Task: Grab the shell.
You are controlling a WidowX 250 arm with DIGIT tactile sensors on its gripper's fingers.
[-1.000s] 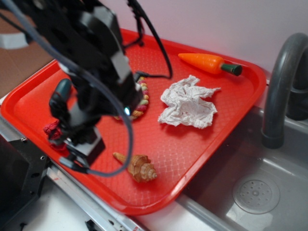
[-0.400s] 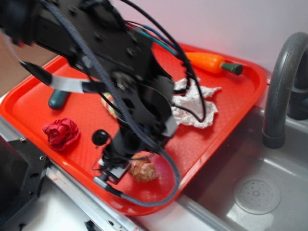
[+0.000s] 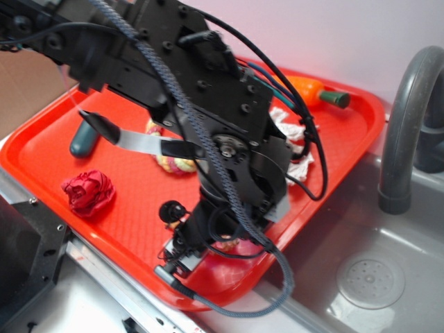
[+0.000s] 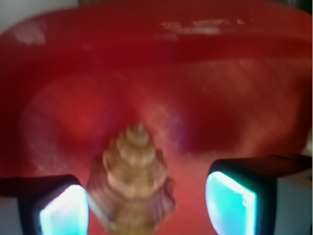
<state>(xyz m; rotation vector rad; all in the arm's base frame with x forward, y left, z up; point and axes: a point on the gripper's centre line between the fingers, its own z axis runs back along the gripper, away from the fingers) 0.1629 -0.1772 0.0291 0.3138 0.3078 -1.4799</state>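
Black gripper [image 4: 146,205] spread wide, holding nothing — tan ridged spiral shell [image 4: 134,183] sits between its pads on the red plastic tray [image 4: 234,98], nearer the left pad.

The black robot arm [image 3: 208,111] reaches in from the top left and bends down low over the near edge. Thick black cables [image 3: 229,208] loop around it, and a flat grey ribbon [image 3: 139,142] runs along its side. The claw [image 4: 146,203] points down and is spread wide. Its two fingers [image 4: 230,198] are black with shiny blue-white pads. One finger is on the left and one on the right, with a big gap between them.
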